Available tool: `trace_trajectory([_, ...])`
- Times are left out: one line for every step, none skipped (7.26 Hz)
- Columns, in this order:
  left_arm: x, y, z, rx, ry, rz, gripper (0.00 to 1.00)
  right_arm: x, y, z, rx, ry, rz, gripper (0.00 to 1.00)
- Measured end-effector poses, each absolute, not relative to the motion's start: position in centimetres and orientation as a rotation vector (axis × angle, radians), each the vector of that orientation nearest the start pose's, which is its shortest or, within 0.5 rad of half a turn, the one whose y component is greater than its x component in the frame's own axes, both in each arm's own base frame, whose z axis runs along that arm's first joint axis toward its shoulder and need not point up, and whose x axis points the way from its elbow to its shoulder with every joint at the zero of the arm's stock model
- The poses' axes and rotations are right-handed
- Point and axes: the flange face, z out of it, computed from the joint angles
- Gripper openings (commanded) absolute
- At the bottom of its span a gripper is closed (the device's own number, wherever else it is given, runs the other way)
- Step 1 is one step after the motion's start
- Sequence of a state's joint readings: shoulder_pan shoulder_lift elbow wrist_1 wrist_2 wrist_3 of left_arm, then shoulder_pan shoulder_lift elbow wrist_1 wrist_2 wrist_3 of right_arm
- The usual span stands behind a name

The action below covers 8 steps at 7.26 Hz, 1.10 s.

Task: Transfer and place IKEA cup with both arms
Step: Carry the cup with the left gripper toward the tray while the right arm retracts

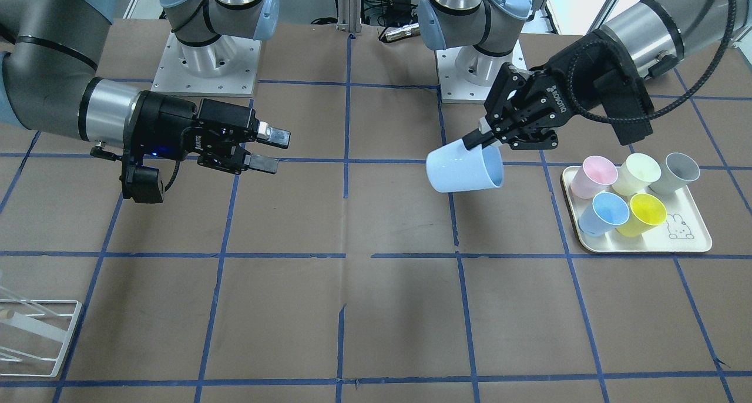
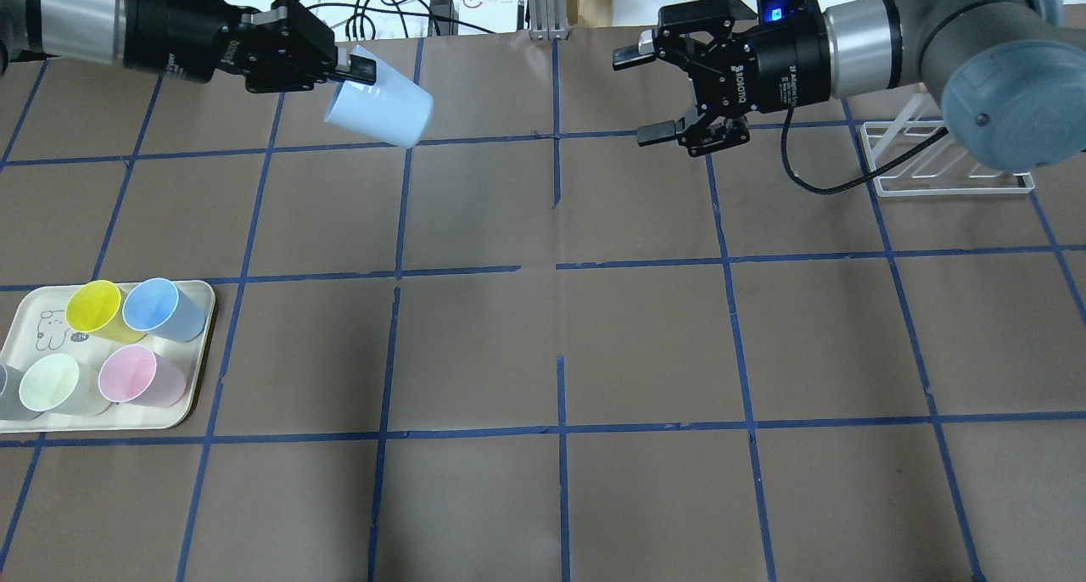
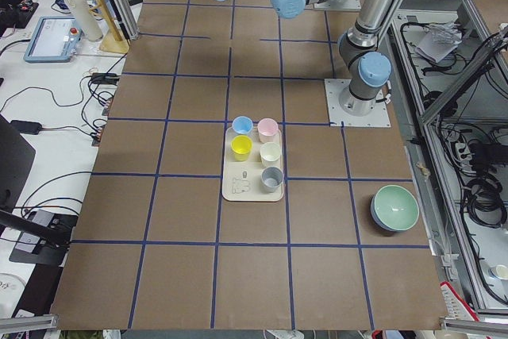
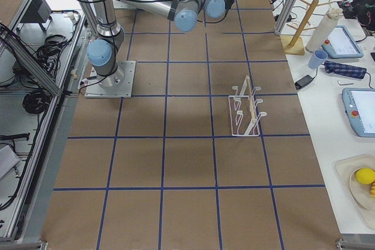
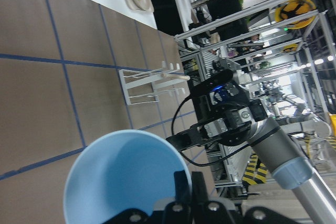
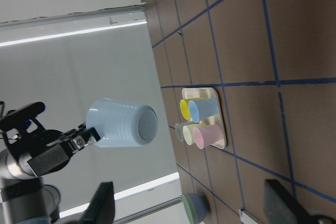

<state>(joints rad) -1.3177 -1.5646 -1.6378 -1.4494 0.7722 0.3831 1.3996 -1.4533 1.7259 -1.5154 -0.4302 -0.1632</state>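
From where I stand, the left gripper point(image 1: 479, 138) has the IKEA cup point(image 1: 464, 168) pinched by its rim, jaws closed on the wall with one finger inside the mouth and one outside. The cup hangs in the air above the table point(image 1: 352, 309), tipped over on its side, touching nothing but the gripper. Its mouth faces back toward the left arm's wrist and its closed base points across the table at the other arm.

The right gripper point(image 1: 273, 150) is level with it and well apart, aimed at the cup's base. Its jaws are spread wide and hold nothing.

On the left arm's side of the table lies a cream tray point(image 1: 693, 247) with a small rabbit drawing. Five cups stand upright on it, close together: a pink cup point(image 1: 593, 177), a cream cup point(image 1: 636, 173) and a grey cup point(image 1: 675, 173) in one row, a deeper blue cup point(image 1: 604, 213) and a yellow cup point(image 1: 643, 214) in the other. A white wire rack point(image 2: 942, 175) sits on the table on the right arm's side.
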Motion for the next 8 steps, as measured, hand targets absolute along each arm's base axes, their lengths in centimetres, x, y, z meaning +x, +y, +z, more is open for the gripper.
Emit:
trace_trajectory([-5.7, -53.3, 50.5, -0.208, -2.551, 0.402, 0.03, 12.9, -53.3, 41.8, 0.257, 2.092, 0.148, 1.00])
trace_trajectory([-3.8, -53.7, 50.0, -0.228, -2.721, 0.384, 0.03, 12.3, -52.4, 43.0, 0.303, 2.231, 0.169, 1.00])
trace_trajectory([-1.6, -54.3, 48.5, -0.290, -2.873, 0.333, 0.03, 11.6, -51.0, 44.0, 0.338, 2.380, 0.175, 1.00])
trace_trajectory([1.3, -55.0, 46.8, -0.377, -2.996, 0.278, 0.03, 11.1, -49.5, 45.1, 0.366, 2.519, 0.172, 1.00])
trace_trajectory([5.4, -55.6, 45.2, -0.450, -3.061, 0.235, 0.03, 10.7, -48.0, 46.0, 0.369, 2.665, 0.164, 1.00])
trace_trajectory([11.0, -55.8, 43.1, -0.517, -3.083, 0.203, 0.03, 10.6, -46.3, 47.0, 0.351, 2.815, 0.156, 1.00])
trace_trajectory([16.9, -55.7, 40.7, -0.583, -3.097, 0.203, 0.03, 10.5, -44.6, 48.1, 0.332, 2.939, 0.143, 1.00])
trace_trajectory([22.3, -55.2, 38.3, -0.637, -3.112, 0.217, 0.03, 10.2, -43.2, 49.1, 0.331, 3.025, 0.136, 1.00])
